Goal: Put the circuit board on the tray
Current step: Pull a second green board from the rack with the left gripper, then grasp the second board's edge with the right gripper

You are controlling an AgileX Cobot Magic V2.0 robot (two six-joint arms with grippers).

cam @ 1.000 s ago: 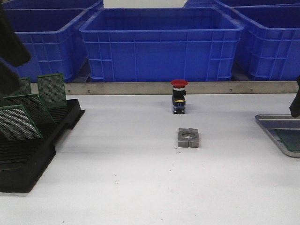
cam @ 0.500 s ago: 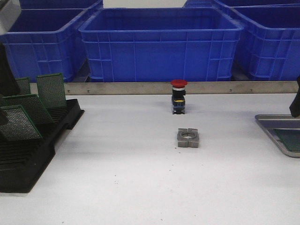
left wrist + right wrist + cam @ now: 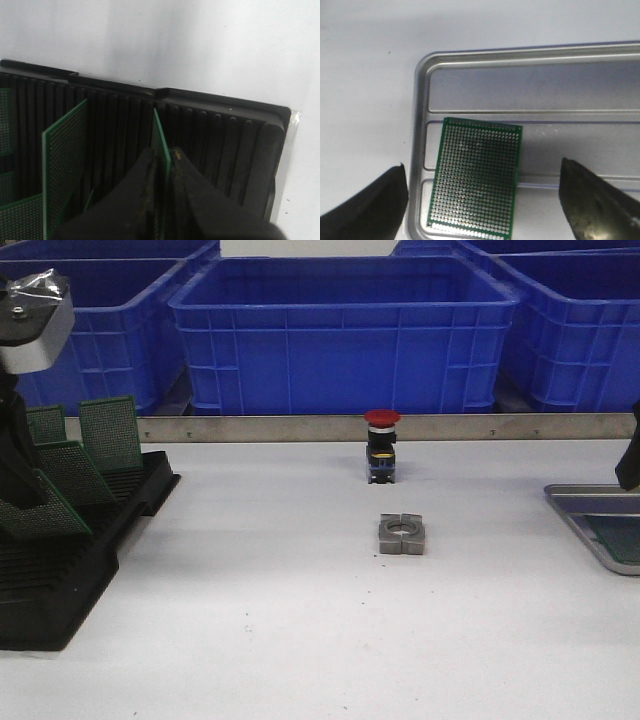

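One circuit board (image 3: 476, 176) already lies flat in the tray (image 3: 520, 65), between the right gripper's (image 3: 485, 200) wide-spread, empty fingers. The left gripper (image 3: 161, 180) is pinched on another board (image 3: 161, 145) (standing in the black rack (image 3: 235, 145)), which must be lifted and carried over.

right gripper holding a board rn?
No. The right gripper is open and empty above a board lying flat in the tray.

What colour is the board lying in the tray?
Green, covered in rows of tiny silvery dots. The circuit board in the tray shows best in the right wrist view.
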